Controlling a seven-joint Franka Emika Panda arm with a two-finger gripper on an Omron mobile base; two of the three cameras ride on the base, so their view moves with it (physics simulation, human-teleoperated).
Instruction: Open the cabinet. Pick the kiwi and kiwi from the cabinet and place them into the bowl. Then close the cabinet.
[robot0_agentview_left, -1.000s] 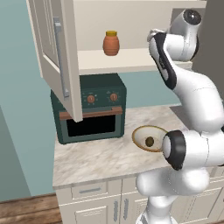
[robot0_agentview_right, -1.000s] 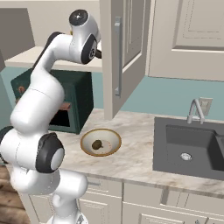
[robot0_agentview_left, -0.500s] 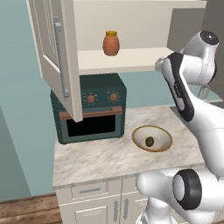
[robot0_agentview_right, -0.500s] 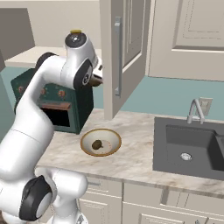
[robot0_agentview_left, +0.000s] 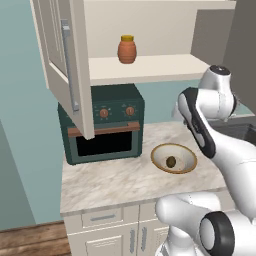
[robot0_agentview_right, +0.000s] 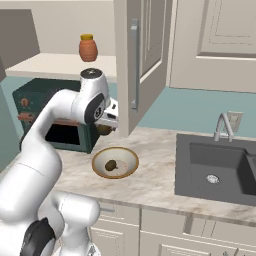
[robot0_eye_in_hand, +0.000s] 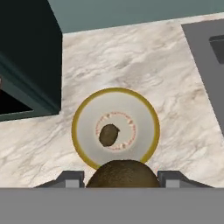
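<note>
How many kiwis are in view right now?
2: one kiwi lies inside the bowl; the other kiwi sits between the gripper fingers, above the bowl.

The white arm bends up from the base and folds at its elbow, its wrist turned down, and the claw hangs pointing downward with both fingers clamped on a kiwi.

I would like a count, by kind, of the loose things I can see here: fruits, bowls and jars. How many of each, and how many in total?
Kiwis: 2, one in the bowl and one held between the fingers
Bowls: 1
Jars: 1, on the cabinet shelf
Total: 4
</note>
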